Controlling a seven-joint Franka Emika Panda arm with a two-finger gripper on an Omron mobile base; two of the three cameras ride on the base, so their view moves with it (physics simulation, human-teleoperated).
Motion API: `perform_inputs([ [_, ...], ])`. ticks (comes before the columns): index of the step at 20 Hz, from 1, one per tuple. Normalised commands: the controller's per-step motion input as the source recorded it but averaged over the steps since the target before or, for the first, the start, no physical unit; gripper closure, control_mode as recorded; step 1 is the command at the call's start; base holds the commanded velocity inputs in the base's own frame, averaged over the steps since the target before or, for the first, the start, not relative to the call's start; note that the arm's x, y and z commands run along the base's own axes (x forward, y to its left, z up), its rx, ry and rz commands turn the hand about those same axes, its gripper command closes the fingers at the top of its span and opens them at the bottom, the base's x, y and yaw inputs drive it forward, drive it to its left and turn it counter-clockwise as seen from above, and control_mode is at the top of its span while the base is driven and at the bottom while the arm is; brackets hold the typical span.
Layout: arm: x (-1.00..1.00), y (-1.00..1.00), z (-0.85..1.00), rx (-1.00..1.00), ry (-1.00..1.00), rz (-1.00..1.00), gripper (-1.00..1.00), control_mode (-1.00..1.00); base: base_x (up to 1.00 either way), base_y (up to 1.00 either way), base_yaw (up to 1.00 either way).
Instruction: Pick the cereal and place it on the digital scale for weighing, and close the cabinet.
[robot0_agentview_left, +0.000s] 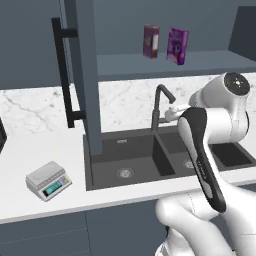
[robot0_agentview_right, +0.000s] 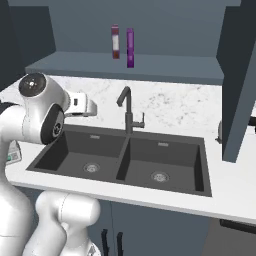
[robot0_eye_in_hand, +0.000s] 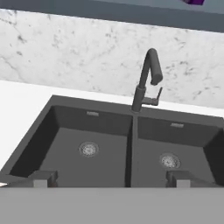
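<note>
**Sink, tap and a maroon box**

A dark double-bowl sink (robot0_agentview_left: 135, 160) is set into the white worktop (robot0_agentview_left: 45, 150), its front rim near the worktop's front edge. Each bowl has a round metal drain at its floor, and a divider runs between the two bowls. A dark gooseneck faucet (robot0_eye_in_hand: 146, 81) rises from the sink's back rim at the divider, with a small lever on its side. Behind it stands a white marble backsplash (robot0_eye_in_hand: 78, 48) with grey veins. On the shelf (robot0_agentview_left: 200, 62) above, a narrow dark maroon box (robot0_agentview_left: 151, 41) stands upright. Below the worktop's front edge are dark under-counter doors (robot0_agentview_right: 150, 225) with black handles.
</note>
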Motion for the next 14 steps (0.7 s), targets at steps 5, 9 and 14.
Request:
perform_inputs([
  [5,-0.29,-0.06,0.66,0.00,-0.42,-0.02,-1.00,-1.00,0.00,0.00,0.00],
  [9,-0.17,-0.03,0.88,0.00,-0.16,0.00,-1.00,-1.00,0.00,0.00,0.00],
  [14,-0.12,-0.04,0.97,0.00,-0.07,0.00,-1.00,-1.00,0.00,0.00,0.00],
])
